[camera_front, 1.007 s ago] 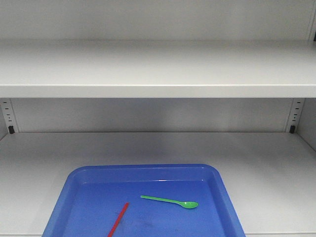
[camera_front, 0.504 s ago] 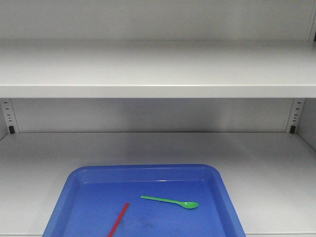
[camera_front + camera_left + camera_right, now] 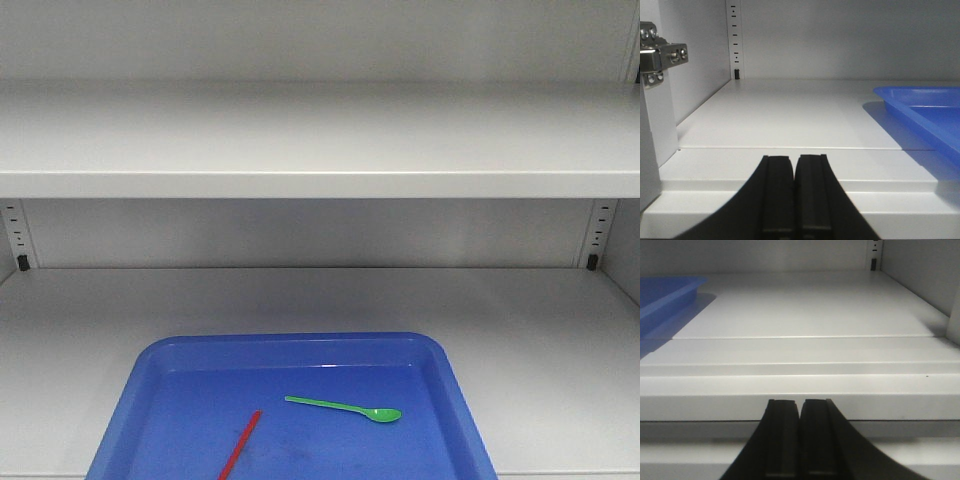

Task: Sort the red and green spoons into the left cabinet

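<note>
A green spoon (image 3: 345,408) lies flat in a blue tray (image 3: 440,350) on the lower shelf of the cabinet (image 3: 320,150), its bowl pointing right. To its left in the same tray lies a red spoon (image 3: 240,444), with only its handle showing above the frame's bottom edge. My left gripper (image 3: 795,159) is shut and empty, low at the shelf's front edge, left of the tray (image 3: 920,107). Shut and empty too, my right gripper (image 3: 800,402) sits at the front edge, right of the tray (image 3: 667,297). Neither gripper shows in the front view.
A second pale grey shelf (image 3: 320,185) runs above the lower one. Peg-hole strips (image 3: 14,235) line the rear corners. A metal door hinge (image 3: 657,57) sticks out on the left wall near my left gripper. The cabinet's right wall (image 3: 925,275) stands beside my right gripper.
</note>
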{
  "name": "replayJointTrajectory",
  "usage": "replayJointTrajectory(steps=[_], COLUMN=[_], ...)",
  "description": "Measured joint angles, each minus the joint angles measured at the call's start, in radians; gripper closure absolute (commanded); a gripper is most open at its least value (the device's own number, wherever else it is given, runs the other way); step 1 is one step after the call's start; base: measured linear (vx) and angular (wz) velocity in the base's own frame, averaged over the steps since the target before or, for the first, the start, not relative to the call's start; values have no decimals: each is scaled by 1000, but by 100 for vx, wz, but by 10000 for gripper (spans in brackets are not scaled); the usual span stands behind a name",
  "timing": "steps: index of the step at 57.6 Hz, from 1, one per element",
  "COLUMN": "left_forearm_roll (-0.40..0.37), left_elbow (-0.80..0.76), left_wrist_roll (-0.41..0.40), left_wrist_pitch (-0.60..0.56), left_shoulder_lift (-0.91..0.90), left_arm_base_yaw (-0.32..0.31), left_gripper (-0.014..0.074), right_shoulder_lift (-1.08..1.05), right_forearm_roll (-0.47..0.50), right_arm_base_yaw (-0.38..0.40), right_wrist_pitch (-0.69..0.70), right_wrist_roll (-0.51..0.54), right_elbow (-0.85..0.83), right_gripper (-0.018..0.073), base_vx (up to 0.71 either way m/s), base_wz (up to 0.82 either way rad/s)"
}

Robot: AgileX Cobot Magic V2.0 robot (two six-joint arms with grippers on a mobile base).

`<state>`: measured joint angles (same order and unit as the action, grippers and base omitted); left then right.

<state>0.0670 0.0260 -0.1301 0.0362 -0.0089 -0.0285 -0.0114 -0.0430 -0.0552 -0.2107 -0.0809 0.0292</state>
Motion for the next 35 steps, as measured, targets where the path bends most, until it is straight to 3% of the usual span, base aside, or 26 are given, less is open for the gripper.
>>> replayJointTrajectory(steps=[35], left_forearm_roll=[0], left_elbow=[0], left_wrist_roll=[0], left_wrist_pitch=[0], left_shoulder_lift=[0], left_arm_base_yaw=[0], left_gripper=[603], right_shoulder_lift=[0], right_forearm_roll=[0], right_arm_base_yaw=[0], right_wrist_pitch=[-3], right_wrist_roll=[0], right_elbow=[0], right_gripper=[568], base_vx=[0], base_wz=[0])
